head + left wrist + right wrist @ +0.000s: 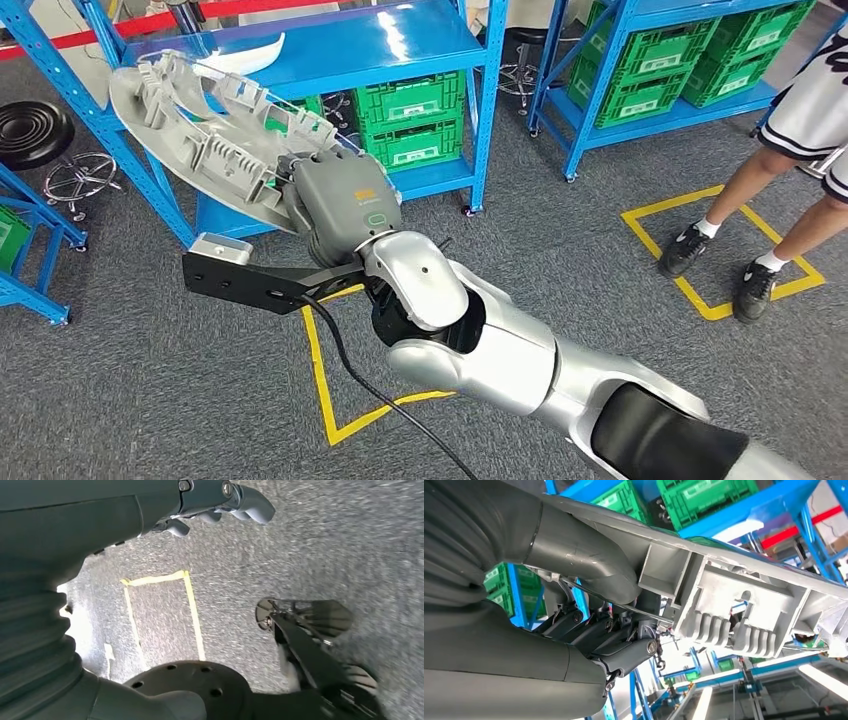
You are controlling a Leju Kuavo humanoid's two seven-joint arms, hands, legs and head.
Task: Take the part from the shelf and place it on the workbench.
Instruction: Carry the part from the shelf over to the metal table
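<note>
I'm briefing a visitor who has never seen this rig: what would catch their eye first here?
The long grey ribbed part, held up in the right hand in front of the blue shelf. Next, the green crates stacked on the shelf's lower levels, and a person's legs by the yellow floor square on the right.

Workshop: blue racks, green crates.
</note>
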